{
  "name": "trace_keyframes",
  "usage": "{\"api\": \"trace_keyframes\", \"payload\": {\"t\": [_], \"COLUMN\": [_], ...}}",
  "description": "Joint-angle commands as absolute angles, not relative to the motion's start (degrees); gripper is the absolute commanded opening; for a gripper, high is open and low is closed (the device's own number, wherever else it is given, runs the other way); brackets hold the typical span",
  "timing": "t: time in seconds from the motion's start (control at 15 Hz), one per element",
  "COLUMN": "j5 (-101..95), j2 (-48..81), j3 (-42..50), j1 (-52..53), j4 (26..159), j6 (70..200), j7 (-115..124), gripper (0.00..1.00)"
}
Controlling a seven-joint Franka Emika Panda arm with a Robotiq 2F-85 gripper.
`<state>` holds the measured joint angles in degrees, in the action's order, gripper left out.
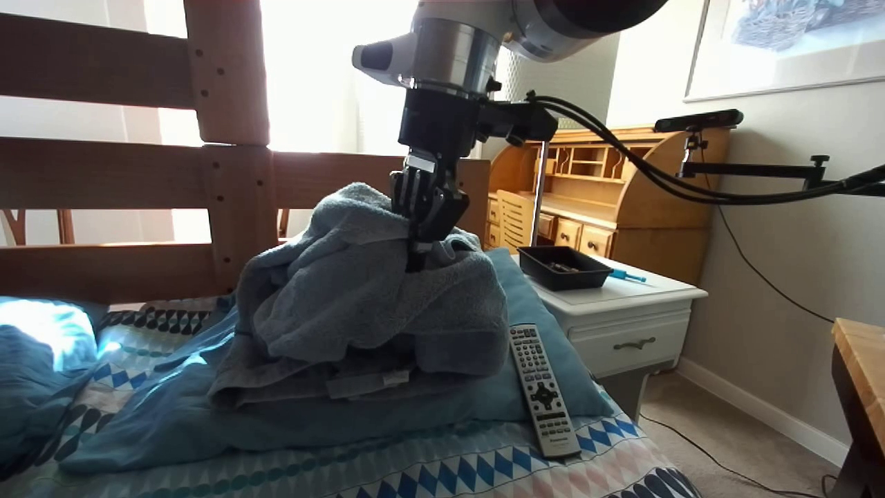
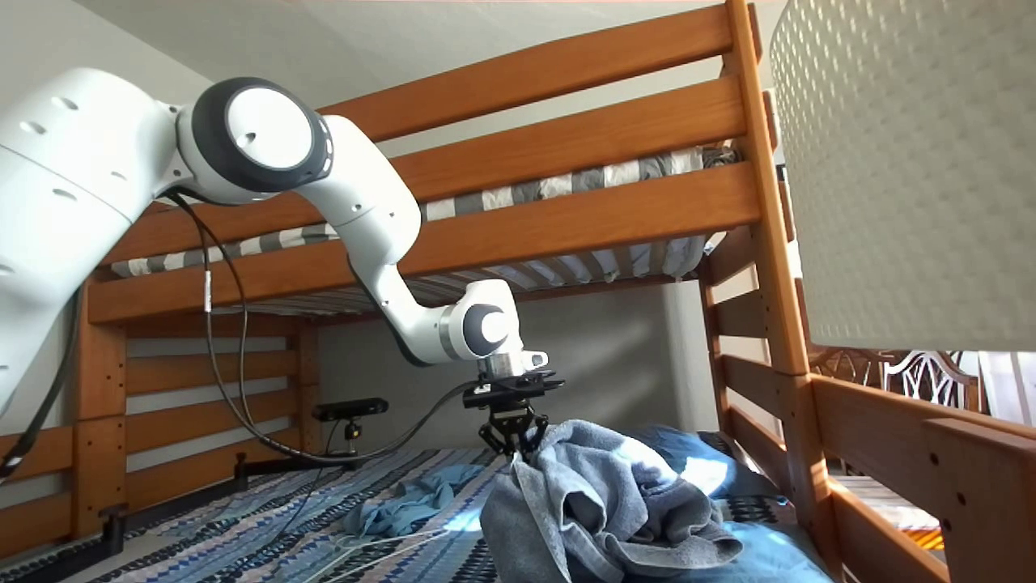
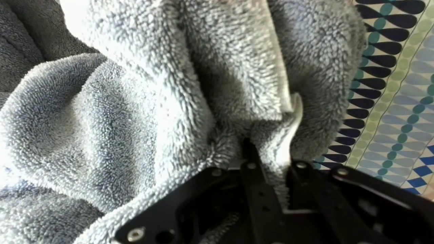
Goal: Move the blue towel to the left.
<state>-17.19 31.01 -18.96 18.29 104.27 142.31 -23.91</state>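
The blue towel looks grey-blue and lies bunched in a heap on the bed, in an exterior view [image 1: 332, 304] and in another exterior view [image 2: 615, 494]. In the wrist view the towel [image 3: 118, 118] fills most of the picture. My gripper points down at the upper part of the heap, as both exterior views show [image 1: 417, 254] [image 2: 518, 455]. In the wrist view my gripper [image 3: 271, 161] has a fold of towel, with its pale hem, pinched between its fingers. The fingertips are partly hidden in the cloth. Most of the towel rests on a blue pillow [image 1: 276, 425].
A remote control [image 1: 545, 394] lies beside the towel on the pillow. A white nightstand [image 1: 643, 304] carries a black tray [image 1: 563, 270]. Wooden bunk rails [image 2: 566, 235] run above the bed, and a lampshade [image 2: 906, 162] stands near. A teal cloth [image 2: 417, 502] lies farther along the bed.
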Motion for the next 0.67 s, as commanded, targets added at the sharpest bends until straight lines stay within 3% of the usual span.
{"api": "trace_keyframes", "payload": {"t": [0.0,0.13,0.2,0.6], "j5": [-16.71,-16.71,-16.71,-17.60], "j2": [31.02,31.02,31.02,33.57], "j3": [-18.41,-18.41,-18.41,-21.74], "j1": [18.84,18.84,18.84,22.87], "j4": [104.05,104.05,104.05,99.08], "j6": [142.20,142.20,142.20,142.83], "j7": [-24.20,-24.20,-24.20,-27.69], "gripper": [0.14,0.14,0.04,0.04]}}
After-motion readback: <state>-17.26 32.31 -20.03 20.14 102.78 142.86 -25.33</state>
